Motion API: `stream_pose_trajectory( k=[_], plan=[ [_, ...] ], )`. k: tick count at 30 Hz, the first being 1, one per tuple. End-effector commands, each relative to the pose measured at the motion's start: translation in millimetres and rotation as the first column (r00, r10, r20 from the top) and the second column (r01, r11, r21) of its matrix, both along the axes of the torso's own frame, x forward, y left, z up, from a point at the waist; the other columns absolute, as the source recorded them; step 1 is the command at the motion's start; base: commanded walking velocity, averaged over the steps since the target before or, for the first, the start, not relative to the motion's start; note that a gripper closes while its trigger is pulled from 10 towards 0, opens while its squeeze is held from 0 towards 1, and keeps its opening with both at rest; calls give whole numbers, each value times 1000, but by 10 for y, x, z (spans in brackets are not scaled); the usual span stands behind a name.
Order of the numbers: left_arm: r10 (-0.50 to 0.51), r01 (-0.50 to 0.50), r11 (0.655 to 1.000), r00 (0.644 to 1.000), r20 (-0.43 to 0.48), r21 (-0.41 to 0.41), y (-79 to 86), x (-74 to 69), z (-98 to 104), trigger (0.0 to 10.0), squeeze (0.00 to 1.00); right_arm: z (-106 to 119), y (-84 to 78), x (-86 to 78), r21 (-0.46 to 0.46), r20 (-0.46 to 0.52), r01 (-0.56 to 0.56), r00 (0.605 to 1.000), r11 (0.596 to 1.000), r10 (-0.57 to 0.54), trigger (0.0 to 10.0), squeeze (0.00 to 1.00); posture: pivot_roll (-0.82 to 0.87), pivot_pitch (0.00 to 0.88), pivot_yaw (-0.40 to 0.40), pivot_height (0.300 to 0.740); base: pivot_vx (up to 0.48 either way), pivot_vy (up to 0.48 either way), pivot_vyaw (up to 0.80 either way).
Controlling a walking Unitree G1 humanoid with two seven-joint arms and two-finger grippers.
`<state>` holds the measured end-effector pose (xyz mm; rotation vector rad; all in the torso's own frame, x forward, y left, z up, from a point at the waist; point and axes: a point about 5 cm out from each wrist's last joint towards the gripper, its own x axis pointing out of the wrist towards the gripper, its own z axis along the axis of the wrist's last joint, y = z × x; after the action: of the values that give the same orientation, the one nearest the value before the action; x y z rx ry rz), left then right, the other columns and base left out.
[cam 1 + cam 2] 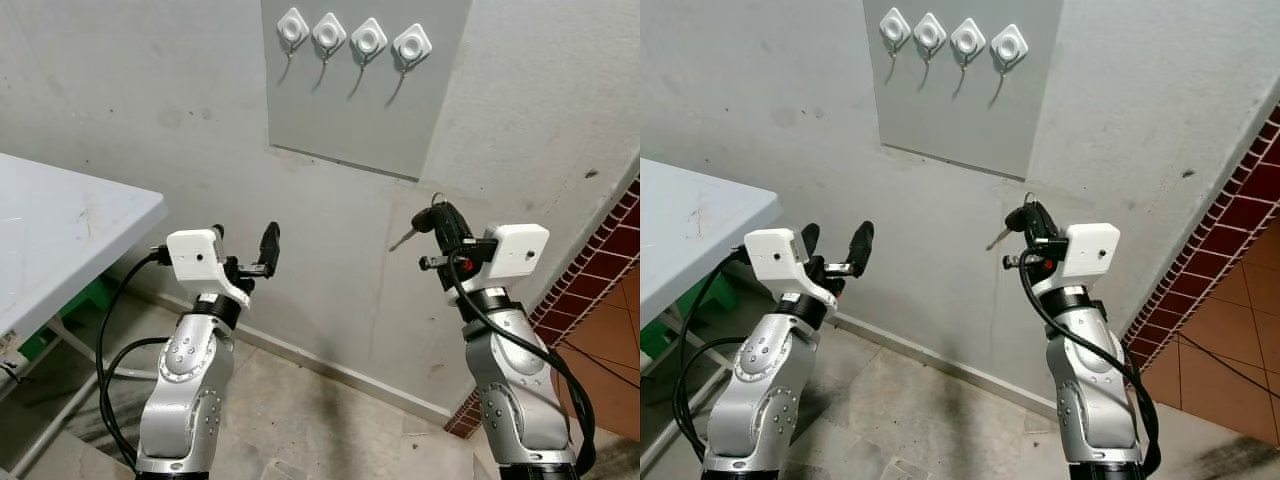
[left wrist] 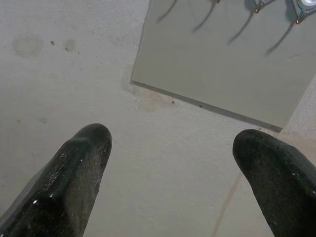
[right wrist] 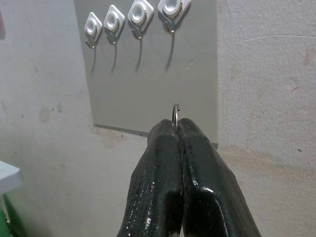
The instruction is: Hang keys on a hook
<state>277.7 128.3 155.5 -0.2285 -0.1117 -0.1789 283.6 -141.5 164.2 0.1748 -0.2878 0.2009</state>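
- The right gripper (image 1: 447,222) was raised in front of the wall (image 1: 130,90), its two black fingers (image 3: 197,173) pressed together and pinching the keys (image 1: 420,225).
- A silver key blade stuck out from the closed jaws toward the robot's left and slanted down; its dark head sat right at the fingertips.
- In the right wrist view the key ring (image 3: 175,114) stood up thin and edge-on just past the tips of the closed jaws.
- The grey board (image 1: 365,110) hung on the wall above and ahead of those jaws, well apart from them.
- Four white hooks (image 1: 350,38) ran in a row along the upper part of the board, each a white diamond-shaped pad with a thin metal hook curling down below it; nothing hung on any of them.
- Seen along the right jaws, the ring lined up below the hook (image 3: 170,10) nearest the board's right edge.
- The left gripper (image 1: 245,250) was held up at about the same height, lower than the board, its jaws spread wide with nothing between them.
- Between the spread left fingers (image 2: 74,182) showed bare wall, with the board's lower edge beyond the tips.
- A white table (image 1: 60,230) stood outside the left jaws, on the robot's left.
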Motion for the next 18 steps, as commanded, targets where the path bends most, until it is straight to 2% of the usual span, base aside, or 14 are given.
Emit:
stream_pose_trajectory(
  k=[1,18],
  plan=[
    [1,-1,1000,1000,15,-2,1,14,50,10000,0,50,1,27,-5,23,1,1000,1000,-1,10000,0,34,0,-10,740,458,0,0],
    [5,-5,1000,1000,11,-11,-10,1,40,10000,0,50,11,24,-16,27,-17,999,1000,17,10000,0,31,0,-26,740,470,0,0]
  ],
)
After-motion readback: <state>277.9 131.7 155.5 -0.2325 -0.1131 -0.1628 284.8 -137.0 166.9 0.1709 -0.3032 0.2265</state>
